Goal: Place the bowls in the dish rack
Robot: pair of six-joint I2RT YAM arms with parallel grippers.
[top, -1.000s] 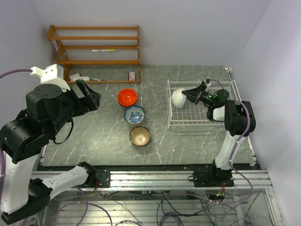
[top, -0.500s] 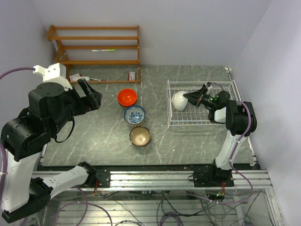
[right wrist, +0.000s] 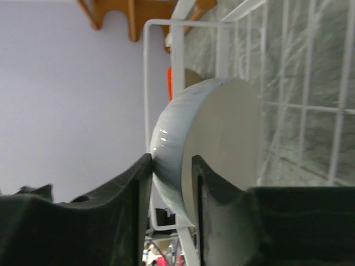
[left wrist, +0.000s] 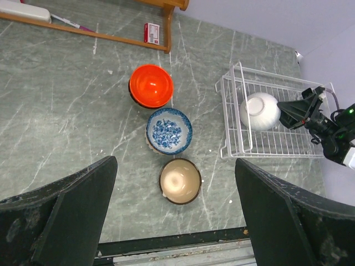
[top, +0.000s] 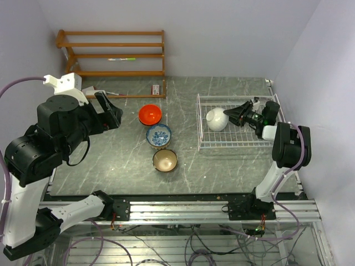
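Rim of partly hidden white bowl (right wrist: 213, 138) between right gripper's (right wrist: 171, 163) opening fingers; left gripper (left wrist: 175, 163) agape.

You look at a grey veined stone-look tabletop (top: 111, 160), pale lilac walls (top: 222, 33) around it, a brown wooden shelf unit (top: 138, 45) at its far-left corner.

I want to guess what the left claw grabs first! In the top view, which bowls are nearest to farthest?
From the left claw:
1. orange bowl, on its right.
2. blue-and-white bowl, mid-table.
3. tan bowl, toward the bases.
4. white bowl, inside the dish rack.
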